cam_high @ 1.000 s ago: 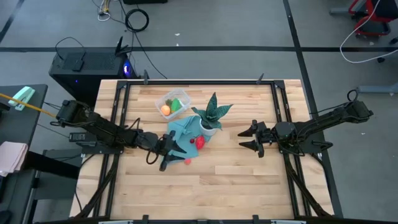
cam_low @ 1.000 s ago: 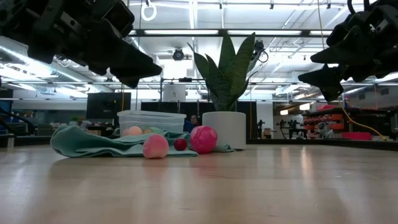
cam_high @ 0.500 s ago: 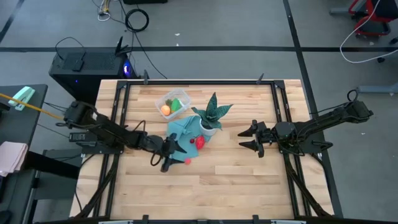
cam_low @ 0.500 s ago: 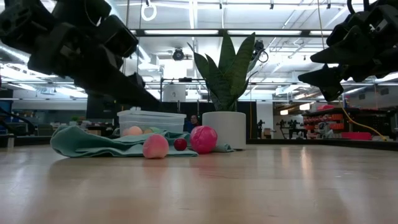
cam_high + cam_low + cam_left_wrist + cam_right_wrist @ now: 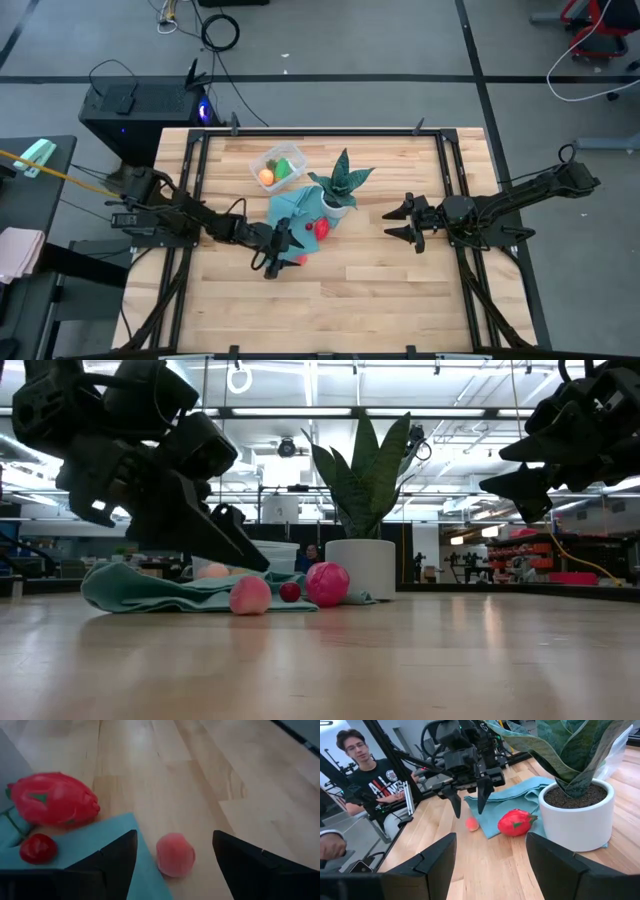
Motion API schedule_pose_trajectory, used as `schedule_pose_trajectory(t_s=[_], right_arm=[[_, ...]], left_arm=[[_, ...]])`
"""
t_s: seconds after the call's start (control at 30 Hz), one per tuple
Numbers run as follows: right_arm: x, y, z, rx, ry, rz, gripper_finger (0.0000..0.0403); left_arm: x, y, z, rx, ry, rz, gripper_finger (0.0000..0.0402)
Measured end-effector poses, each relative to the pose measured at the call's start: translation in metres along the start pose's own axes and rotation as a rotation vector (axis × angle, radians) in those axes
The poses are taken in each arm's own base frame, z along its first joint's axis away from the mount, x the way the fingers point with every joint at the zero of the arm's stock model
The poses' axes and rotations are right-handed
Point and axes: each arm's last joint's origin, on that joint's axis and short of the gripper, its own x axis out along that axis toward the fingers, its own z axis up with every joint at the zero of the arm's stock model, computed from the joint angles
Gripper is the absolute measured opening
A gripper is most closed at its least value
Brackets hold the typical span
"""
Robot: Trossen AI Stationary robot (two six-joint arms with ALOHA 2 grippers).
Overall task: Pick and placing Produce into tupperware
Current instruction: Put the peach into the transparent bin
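A tiny pinkish-red fruit (image 5: 175,855) lies on the bare wood at the teal cloth's edge (image 5: 100,845). My left gripper (image 5: 278,246) is open and slants down just above the fruit (image 5: 300,260), one finger to each side, touching nothing. The larger red fruit (image 5: 321,228) and a small dark-red one (image 5: 37,848) rest on the cloth. The clear tupperware (image 5: 278,165) holds the orange fruit (image 5: 266,177) and the green one (image 5: 285,169). My right gripper (image 5: 400,222) hangs open, right of the plant.
A spiky green plant in a white pot (image 5: 338,200) stands on the cloth's right part, between the tupperware and the red fruit. Black rails (image 5: 190,200) run along the table's sides. A person (image 5: 365,765) sits beyond the table's left edge. Bare wood (image 5: 350,290) lies toward the near edge.
My left gripper has come down toward the pinkish fruit, tipping its fingers lower. It has opened wider. The fruits, cloth and my right arm have kept still.
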Motion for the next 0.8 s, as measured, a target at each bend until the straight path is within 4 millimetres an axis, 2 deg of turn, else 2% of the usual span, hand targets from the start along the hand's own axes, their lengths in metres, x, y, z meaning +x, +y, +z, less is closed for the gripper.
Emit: schedule_pose_trajectory(t_s=[0.23,0.8], right_arm=[[0.0000,0.0000,0.0000,0.000,0.000,0.000,0.0246],[0.0000,0.0000,0.0000,-0.001,0.000,0.000,0.0246]], left_arm=[[0.0004,0.0000,-0.0004,-0.001,0.001,0.000,0.0292],[0.0003,0.0002,-0.0027,-0.067,0.024,0.003,0.0293]])
